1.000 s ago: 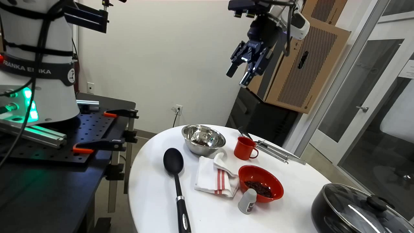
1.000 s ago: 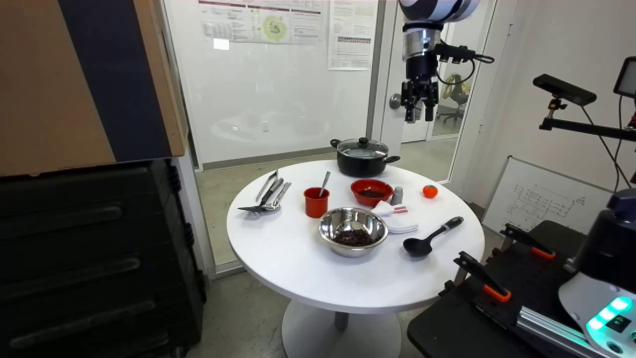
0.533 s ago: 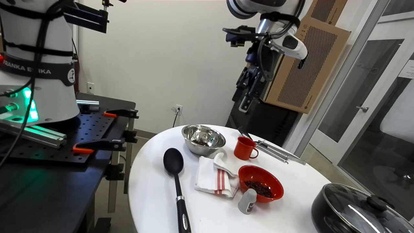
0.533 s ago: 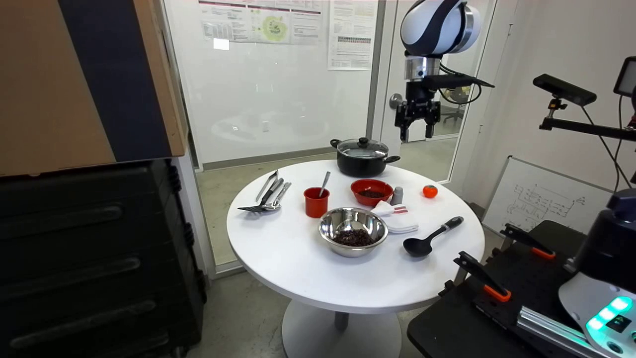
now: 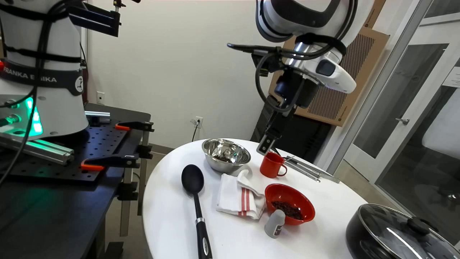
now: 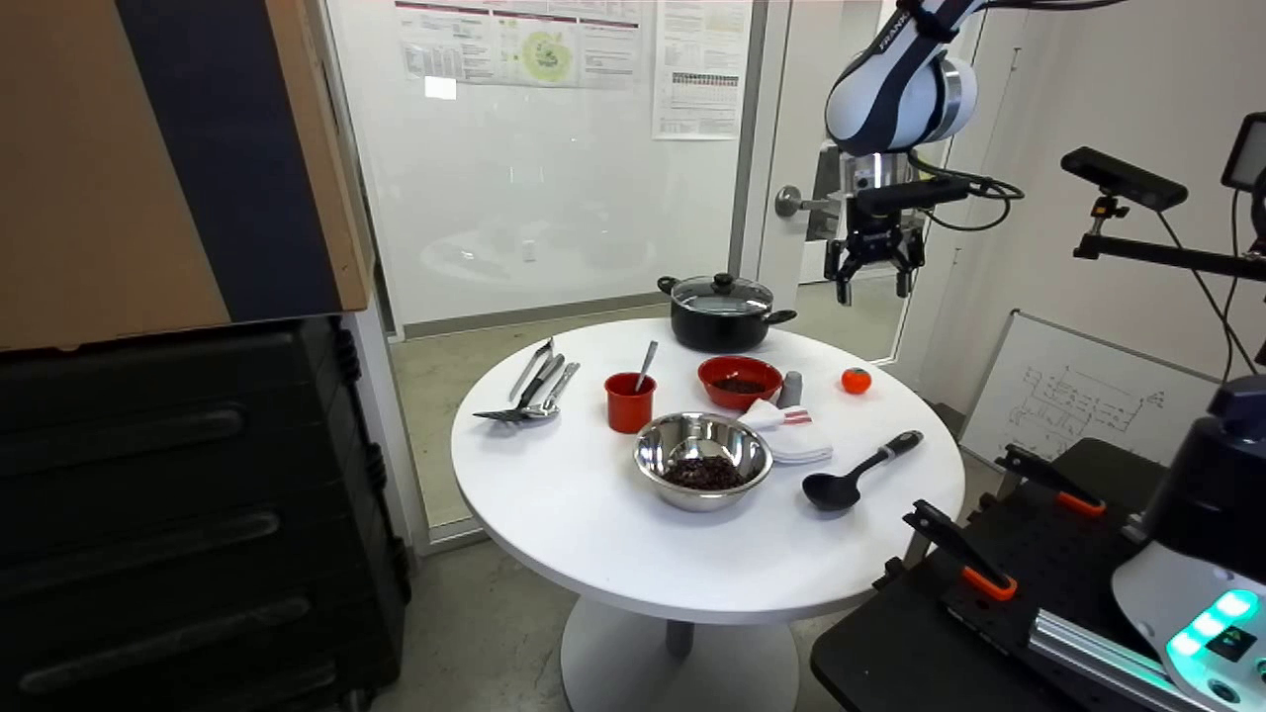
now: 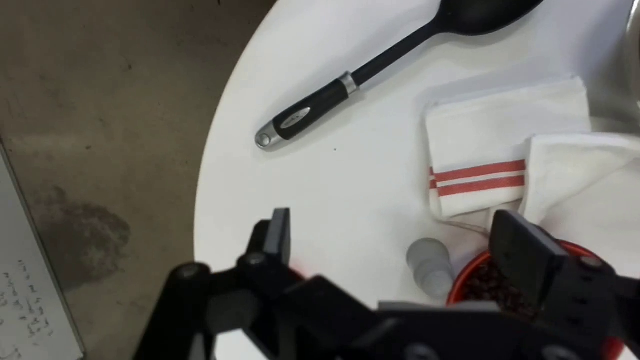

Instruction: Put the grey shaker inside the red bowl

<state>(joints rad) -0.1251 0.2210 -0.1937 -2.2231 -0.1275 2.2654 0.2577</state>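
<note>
The grey shaker point(image 5: 275, 225) stands on the white table against the near side of the red bowl point(image 5: 305, 203) in an exterior view. Both also show in an exterior view, the shaker point(image 6: 789, 390) beside the bowl point(image 6: 732, 398). The bowl holds dark beans. My gripper point(image 6: 874, 289) is open and empty, high above the table. In the wrist view the shaker point(image 7: 430, 265) shows between the spread fingers of the gripper point(image 7: 392, 220), nearer the right finger. That finger hides part of the red bowl point(image 7: 465, 275). The shaker is well below the fingertips.
A striped towel point(image 5: 237, 196) touches the bowl. A steel bowl point(image 5: 224, 165), red mug point(image 5: 270, 165), black spoon point(image 5: 197, 208) and lidded pot point(image 5: 370, 233) stand around. A tomato point(image 6: 857, 381) lies past the shaker. Metal utensils point(image 6: 539, 391) lie at the far side.
The arm has come down towards the table and shifted right in an exterior view, and its wrist has turned. The fingers are as far apart as before. The shaker and bowl have not moved.
</note>
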